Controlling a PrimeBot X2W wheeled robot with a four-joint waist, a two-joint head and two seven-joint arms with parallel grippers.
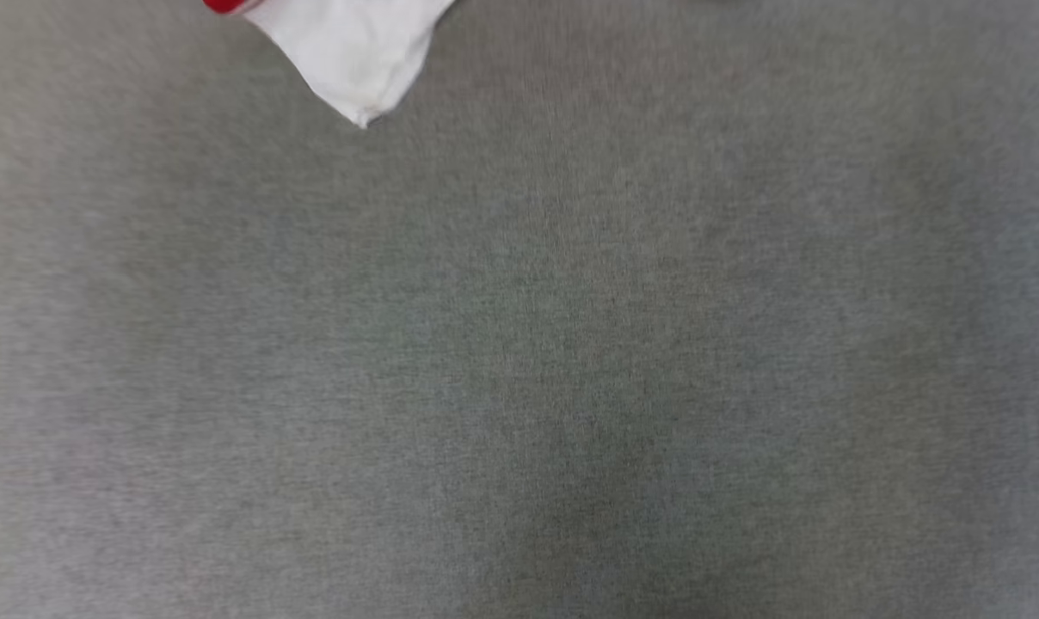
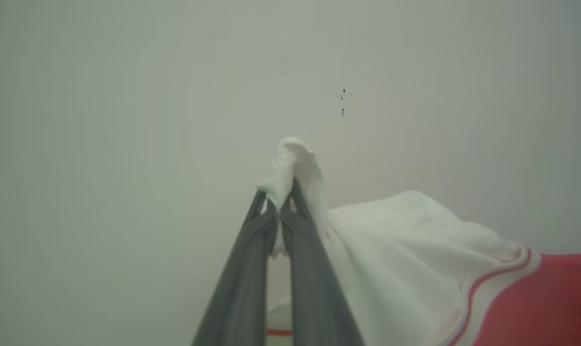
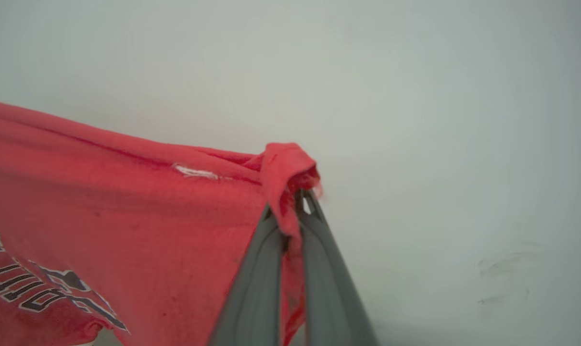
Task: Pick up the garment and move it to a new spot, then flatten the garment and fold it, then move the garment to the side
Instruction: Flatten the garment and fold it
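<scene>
Garment (image 3: 127, 202): hung between left end effector (image 2: 277, 202), clamped on white sleeve tip, and right end effector (image 3: 293, 211), clamped on bunched red edge. Risk judged: scant bites of thin cloth, liable to slip under harder pull, dropping one side crumpled.

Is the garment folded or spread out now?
Spread: left pincer and right pincer each pinch one end; the garment stretches between.

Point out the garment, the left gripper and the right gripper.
garment (image 3: 127, 211): right wrist view, red front panel.
left gripper (image 2: 278, 198): left wrist view, between its fingers' tips.
right gripper (image 3: 290, 207): right wrist view, between its fingers' tips.
</scene>
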